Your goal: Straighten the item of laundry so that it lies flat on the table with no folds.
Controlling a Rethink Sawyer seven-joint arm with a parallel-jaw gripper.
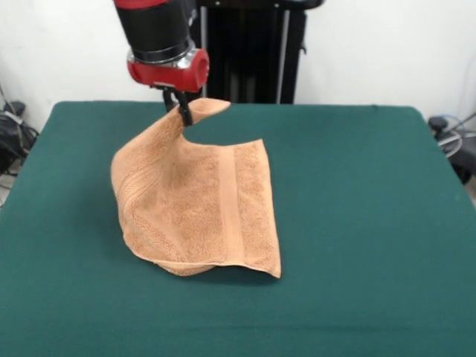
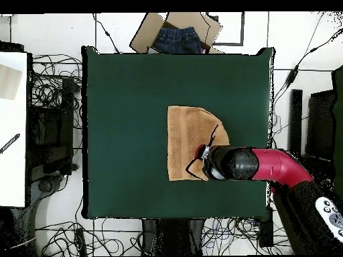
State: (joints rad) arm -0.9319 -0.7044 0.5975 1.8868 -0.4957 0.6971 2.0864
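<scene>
The item of laundry, a light orange-tan terry towel [image 1: 197,208], rests on the dark green table [image 1: 357,223] with one corner pulled up into a peak. My gripper [image 1: 182,111] is shut on that raised corner, well above the table surface. Below the peak the cloth drapes down in a slope, and one woven band runs along its right side. Its near edge is curled under at the front. In the overhead view the towel [image 2: 187,137] lies right of the table's [image 2: 127,134] centre, partly covered by the arm, and the gripper [image 2: 204,155] sits over its lower right part.
A cardboard box holding blue jeans [image 2: 175,37] sits beyond the table's top edge in the overhead view. Cables [image 2: 53,94] and dark equipment surround the table on the floor. A white surface [image 2: 12,127] lies at the left.
</scene>
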